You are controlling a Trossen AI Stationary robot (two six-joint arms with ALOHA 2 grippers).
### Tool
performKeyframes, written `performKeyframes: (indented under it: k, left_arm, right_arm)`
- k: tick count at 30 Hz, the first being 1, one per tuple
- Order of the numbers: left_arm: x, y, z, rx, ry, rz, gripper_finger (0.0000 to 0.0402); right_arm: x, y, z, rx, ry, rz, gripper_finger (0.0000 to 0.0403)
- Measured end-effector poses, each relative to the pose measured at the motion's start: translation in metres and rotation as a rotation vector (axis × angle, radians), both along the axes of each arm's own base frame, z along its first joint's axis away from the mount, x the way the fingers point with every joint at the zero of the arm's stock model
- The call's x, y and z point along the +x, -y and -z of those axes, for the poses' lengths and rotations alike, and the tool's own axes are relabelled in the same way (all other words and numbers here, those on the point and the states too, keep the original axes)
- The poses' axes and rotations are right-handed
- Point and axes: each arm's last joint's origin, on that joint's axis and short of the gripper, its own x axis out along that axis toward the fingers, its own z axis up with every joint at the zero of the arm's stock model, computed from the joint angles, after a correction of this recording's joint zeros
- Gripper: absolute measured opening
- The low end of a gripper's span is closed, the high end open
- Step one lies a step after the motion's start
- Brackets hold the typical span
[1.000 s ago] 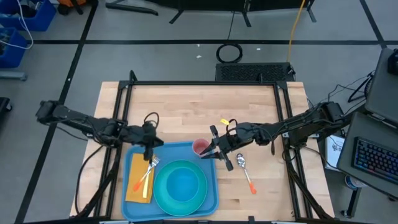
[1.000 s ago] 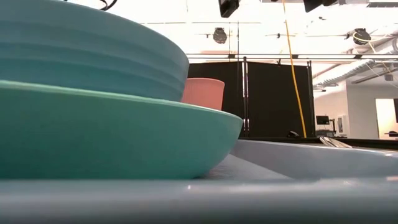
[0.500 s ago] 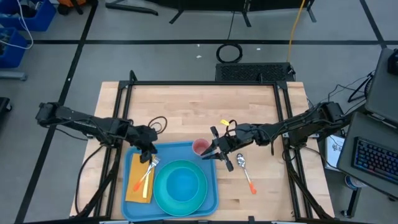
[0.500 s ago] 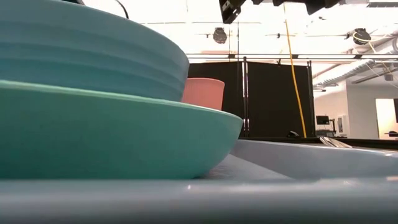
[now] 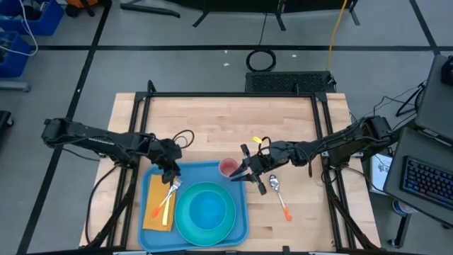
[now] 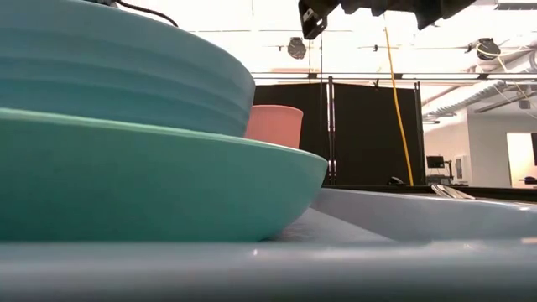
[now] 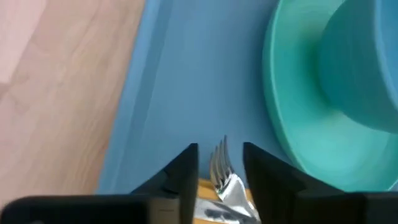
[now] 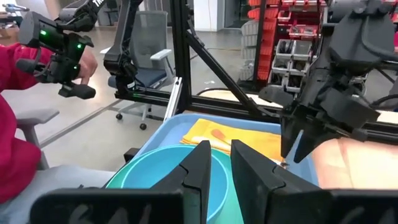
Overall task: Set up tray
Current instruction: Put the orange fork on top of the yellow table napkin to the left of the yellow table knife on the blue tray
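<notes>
Tray (image 5: 237,216): light-blue, lying flat on the wooden counter (image 5: 212,127) at its near edge, between the two arms, nearer the left one.
On the tray: a teal plate (image 5: 185,223) with a blue bowl (image 5: 207,210) sitting in it, a pink cup (image 5: 228,168) standing at the far right corner, a yellow napkin (image 5: 157,219) along the left side, and a fork (image 5: 168,195) with an orange handle lying on the napkin.
Left tool (image 5: 170,172): hovering over the tray's far left corner, just above the fork's tines; its fingers (image 7: 186,171) are standing apart on either side of the tines and are gripping nothing.
Right tool (image 5: 244,173): held high above the tray's right rim and the pink cup; its fingers (image 8: 202,168) are showing a narrow gap with nothing between them.
Off the tray: a spoon (image 5: 278,193) with an orange handle is lying on the counter to the right, near the right tool.
Room: a person's red sleeve (image 8: 15,143) is showing beyond the counter, in the right wrist view.
</notes>
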Motion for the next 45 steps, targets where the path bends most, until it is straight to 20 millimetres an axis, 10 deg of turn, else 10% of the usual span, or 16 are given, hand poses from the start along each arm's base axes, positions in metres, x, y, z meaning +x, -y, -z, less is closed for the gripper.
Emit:
performKeyframes:
  k: [8,24,45]
  left_arm:
    - [0.002,0.002,0.004,-0.034,-0.030,0.023,0.0202]
    - [0.017,0.002,0.027,-0.015,-0.116,0.054,0.0176]
    - [0.017,0.003,0.027,0.015,-0.079,0.138,0.0035]
  right_arm:
    - [0.000,-0.001,0.001,0.006,-0.012,-0.001,0.0052]
    - [0.000,-0.001,0.002,0.006,-0.021,-0.001,0.0052]
    - [0.000,-0.001,0.002,0.005,-0.023,-0.001,0.0052]
